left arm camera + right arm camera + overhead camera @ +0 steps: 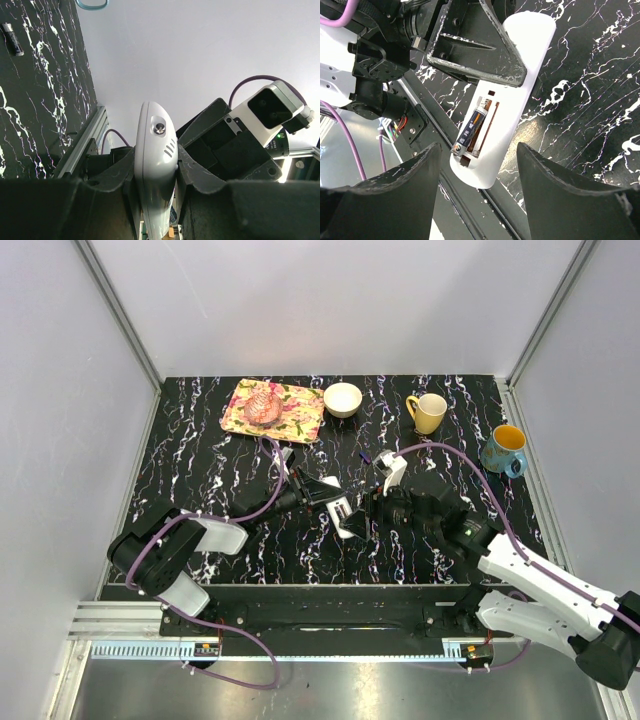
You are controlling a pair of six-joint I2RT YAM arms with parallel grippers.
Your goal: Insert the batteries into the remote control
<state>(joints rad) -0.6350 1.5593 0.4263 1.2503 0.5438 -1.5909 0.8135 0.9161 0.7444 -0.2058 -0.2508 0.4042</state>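
White remote control [512, 115] sits clamped in the left gripper [156, 172], slot [487, 125] exposed, so the right gripper [479, 160], fingers wide and empty, can seat the battery [469, 131].

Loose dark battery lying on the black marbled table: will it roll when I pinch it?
Likely yes: the slim dark cylindrical battery lies on its side on the black marbled tabletop. Probably light and rigid, being so small. Its rounded casing may slip sideways.
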